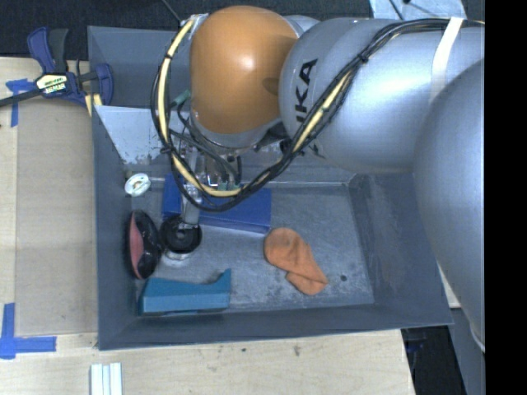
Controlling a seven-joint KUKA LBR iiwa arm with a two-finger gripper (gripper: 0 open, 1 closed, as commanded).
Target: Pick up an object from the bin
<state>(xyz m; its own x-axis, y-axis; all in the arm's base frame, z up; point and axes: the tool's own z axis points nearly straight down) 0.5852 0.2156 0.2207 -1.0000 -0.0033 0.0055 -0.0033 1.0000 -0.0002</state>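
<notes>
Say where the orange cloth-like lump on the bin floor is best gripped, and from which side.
Probably across the short width of the orange cloth-like lump, from straight above: it lies flat and elongated, with bare bin floor on both long sides.

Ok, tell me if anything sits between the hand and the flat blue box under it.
Nothing visible does. The hand hangs over the left end of the blue box, though its wrist and cables hide part of the gap. The hand's own black suction cup is close beside that end.

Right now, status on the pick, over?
Gripper low at left of bin, black round suction cup at its tip. Blue box close behind, red-black thing alongside. Orange cloth apart.
</notes>
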